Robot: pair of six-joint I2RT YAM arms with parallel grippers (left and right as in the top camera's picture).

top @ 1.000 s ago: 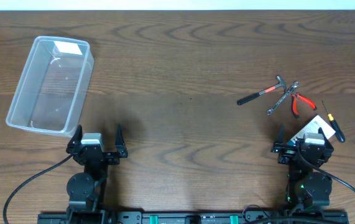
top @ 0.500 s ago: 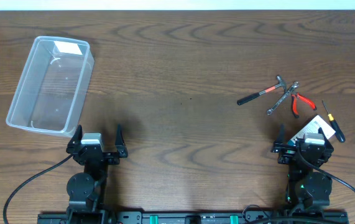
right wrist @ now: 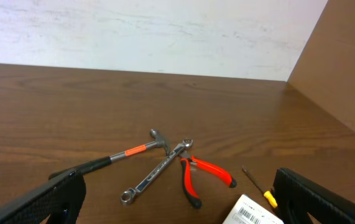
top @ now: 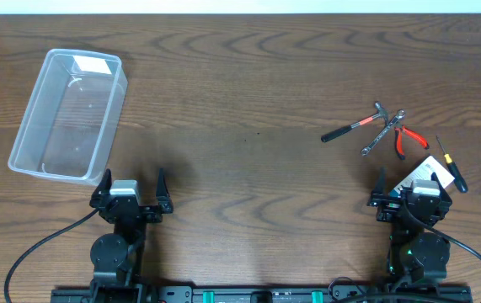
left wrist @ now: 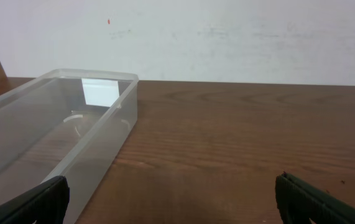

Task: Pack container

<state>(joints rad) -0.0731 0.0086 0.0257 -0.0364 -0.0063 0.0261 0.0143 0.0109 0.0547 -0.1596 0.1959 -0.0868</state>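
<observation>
The clear plastic container (top: pixel 69 114) lies empty at the far left; it also shows in the left wrist view (left wrist: pixel 59 130). At the right lie a small hammer (top: pixel 354 126), a wrench (top: pixel 382 133), red-handled pliers (top: pixel 408 140), a black-and-yellow-handled screwdriver (top: pixel 451 163) and a white barcoded packet (top: pixel 433 171). The right wrist view shows the hammer (right wrist: pixel 112 159), wrench (right wrist: pixel 158 171), pliers (right wrist: pixel 201 175), screwdriver (right wrist: pixel 259 188) and packet (right wrist: pixel 252 211). My left gripper (top: pixel 131 187) is open and empty just below the container. My right gripper (top: pixel 408 187) is open and empty just below the tools.
The wooden table (top: pixel 248 93) runs to a white wall at the back. A brown board (right wrist: pixel 345 68) stands at the right in the right wrist view. Black cables (top: pixel 38 252) trail from both arm bases at the front edge.
</observation>
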